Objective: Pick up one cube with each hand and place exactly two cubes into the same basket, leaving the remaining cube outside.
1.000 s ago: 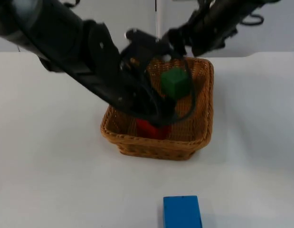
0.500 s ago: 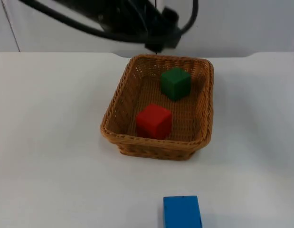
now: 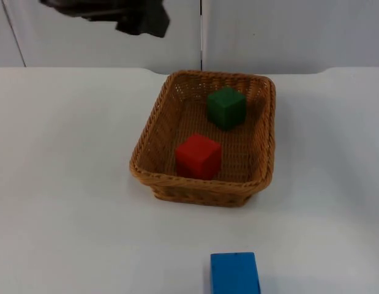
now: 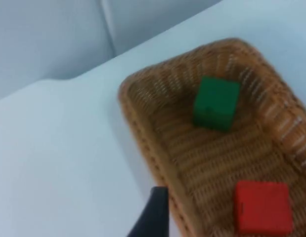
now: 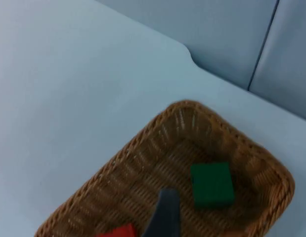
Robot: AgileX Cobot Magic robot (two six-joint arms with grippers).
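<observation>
Basket (image 3: 146, 165): wicker, sits on the white table (image 3: 60, 184); every place below is given from it.
Green cube (image 3: 226, 107): inside the basket, at its end toward the partition wall (image 3: 287, 30), resting on the woven floor.
Red cube (image 3: 198, 156): inside the basket too, at the end away from the wall, apart from the green one.
Blue cube (image 3: 235, 274): on the table outside the basket, well apart from its rim, on the side away from the wall.
Left gripper (image 3: 140, 18): raised in front of the wall, beyond the basket's wall-side end and off to the left arm's side; I cannot tell how far its fingers are spread, and nothing shows in its hold. From its wrist camera, both cubes lie below in the basket.
Right gripper: its wrist camera looks down on the basket from above — finger spread cannot be told, and no cube shows in its hold.
Task standing: two cubes in one basket, one left out — judged complete.
Risk: an arm swinging low over the rim could nudge the basket or tip a cube out.
Risk: any further reach for the blue cube would spoil the count of two.
</observation>
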